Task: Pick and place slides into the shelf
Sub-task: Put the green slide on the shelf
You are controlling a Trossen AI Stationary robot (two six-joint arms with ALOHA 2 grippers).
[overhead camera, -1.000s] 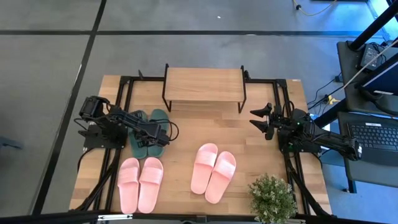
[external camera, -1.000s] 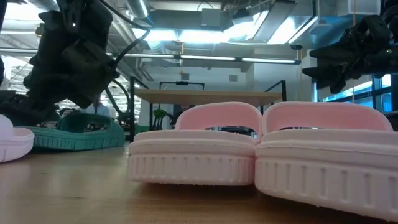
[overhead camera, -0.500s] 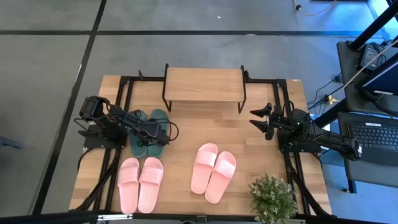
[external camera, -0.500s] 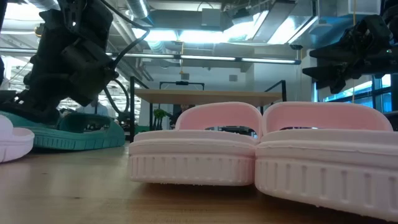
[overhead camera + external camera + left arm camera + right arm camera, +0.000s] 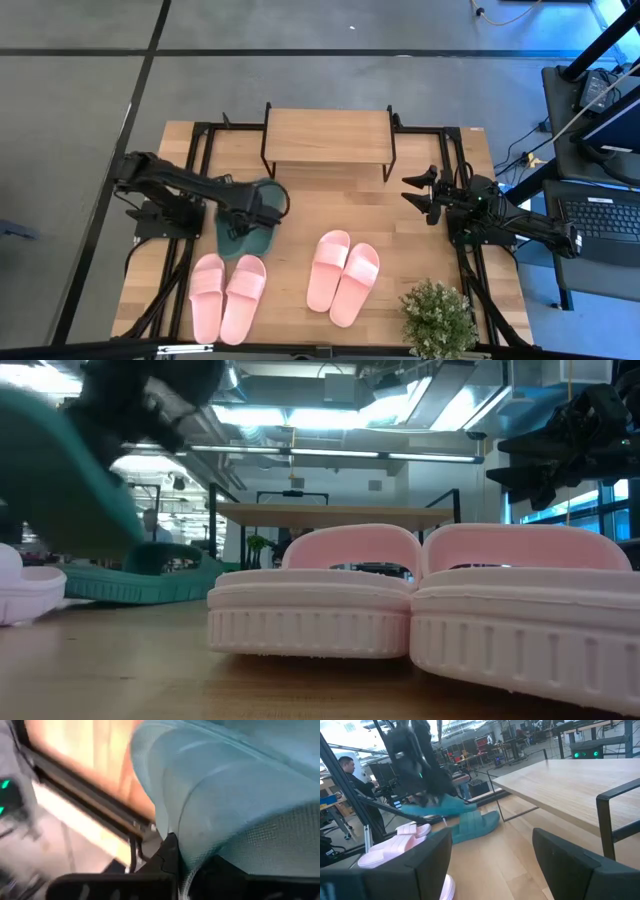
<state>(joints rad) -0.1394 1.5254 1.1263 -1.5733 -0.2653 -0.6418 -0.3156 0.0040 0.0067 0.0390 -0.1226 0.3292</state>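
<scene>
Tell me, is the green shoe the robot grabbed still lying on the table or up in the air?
Up in the air. The left gripper is shut on one green slide, lifted and tilted above its mate, which lies flat.

You have six slides in all: two dark green slides [image 5: 246,215] near the desk's [image 5: 420,245] left edge, and four pink ones toward the front edge, set as a left pink pair [image 5: 227,296] and a middle pink pair [image 5: 342,277]. You have one shelf [image 5: 328,137] at the back edge, one potted plant [image 5: 438,318] at the front right corner, and two arms, one at each side edge.
</scene>
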